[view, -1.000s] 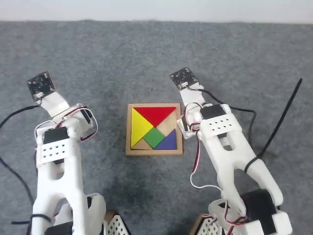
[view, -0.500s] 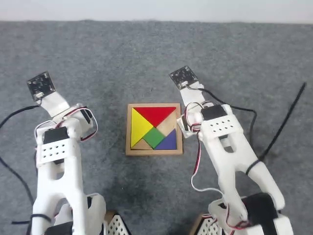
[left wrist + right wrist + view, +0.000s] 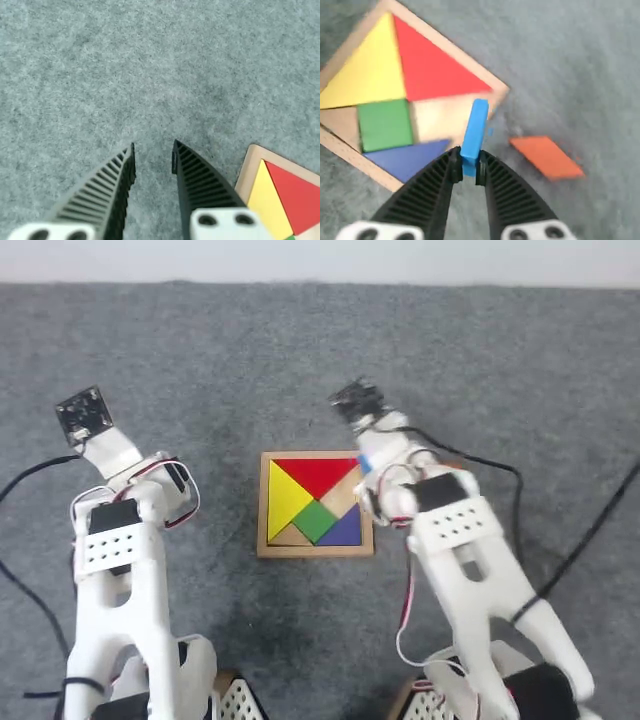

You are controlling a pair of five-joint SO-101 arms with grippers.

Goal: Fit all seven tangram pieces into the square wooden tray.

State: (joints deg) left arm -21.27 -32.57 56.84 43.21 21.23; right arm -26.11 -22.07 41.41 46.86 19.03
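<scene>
- The blue piece (image 3: 472,137) is clamped on edge between the ribbed black fingers of the right gripper (image 3: 467,160). It is held above the right part of the square wooden tray (image 3: 316,552), over the bare pale wood there.
- The piece is presumably held upright so that its two flat faces are pinched. Its flat face will have to be laid down before it can drop into the gap, and from this edge-on view its outline cannot be made out.
- Four flat, smooth-painted pieces are seated flush in the tray: a red triangle (image 3: 318,476) along the far side, a yellow triangle (image 3: 286,498) at the left, a green square (image 3: 316,520) in the middle and a dark blue triangle (image 3: 343,531) at the near right.
- Unfilled wood is left at the right and at the near-left corner, both hemmed in by straight edges and the raised rim.
- An orange parallelogram (image 3: 546,156) is lying flat on the grey, felt-like carpet (image 3: 200,360) just off the tray's right side, within the right arm's reach.
- The left gripper (image 3: 152,150) is held empty with its jaws parted above the carpet, left of the tray, so the tray is left free for the other arm.
</scene>
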